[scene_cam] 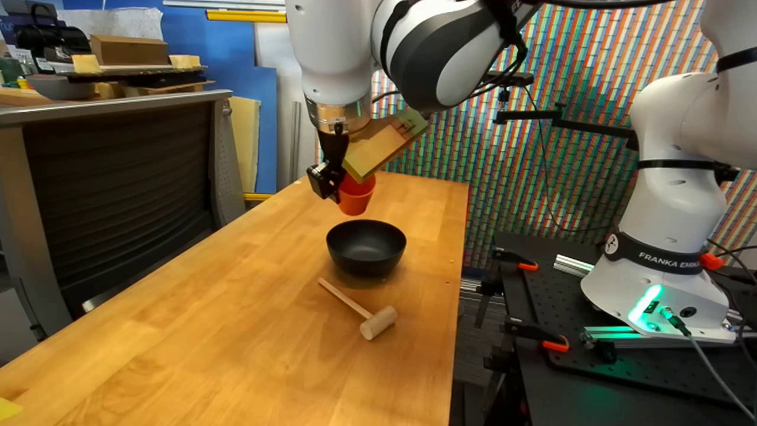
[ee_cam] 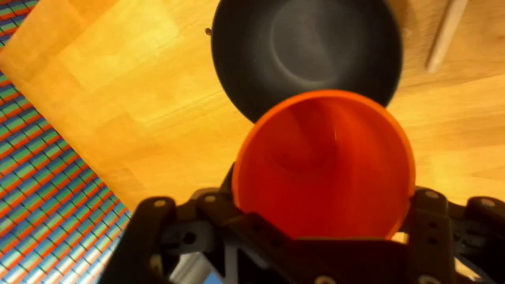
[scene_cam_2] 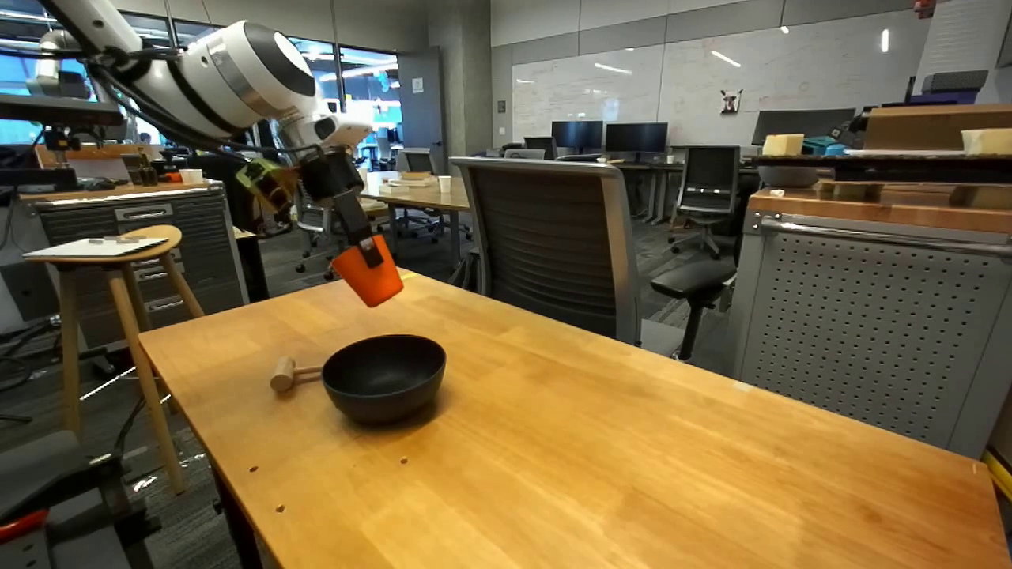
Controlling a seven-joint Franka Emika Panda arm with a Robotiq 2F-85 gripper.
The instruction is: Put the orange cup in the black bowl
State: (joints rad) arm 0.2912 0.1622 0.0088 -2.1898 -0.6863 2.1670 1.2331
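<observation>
Claw (ee_cam: 321,193) pinched on the orange cup (scene_cam_2: 371,276), held tilted above the table (scene_cam_2: 632,442); pickup looks done, the black bowl (scene_cam: 366,247) sits below the claw, whether squarely is hard to tell, so lowering and release remain

Orange cup (ee_cam: 323,169): plastic look, smooth, glossy highlights inside. Black bowl (scene_cam: 366,265): smooth, mostly matt, faint sheen inside; exact material unclear. Mallet (scene_cam: 378,323): bare wood, matt. Tabletop (scene_cam: 236,343): wood, smooth, satin sheen. Arm (scene_cam: 334,53): hard smooth shell, softly glossy; wrist ring (scene_cam: 348,116): shiny metal. Chair back (scene_cam_2: 545,253): ribbed, cloth or plastic unclear. Cabinet side (scene_cam_2: 877,340): perforated metal look. Whiteboard (scene_cam_2: 688,95): smooth, glossy, streaked with reflections. Box (scene_cam: 129,51): cardboard look, matt. Stool (scene_cam_2: 164,234): smooth wood look.
</observation>
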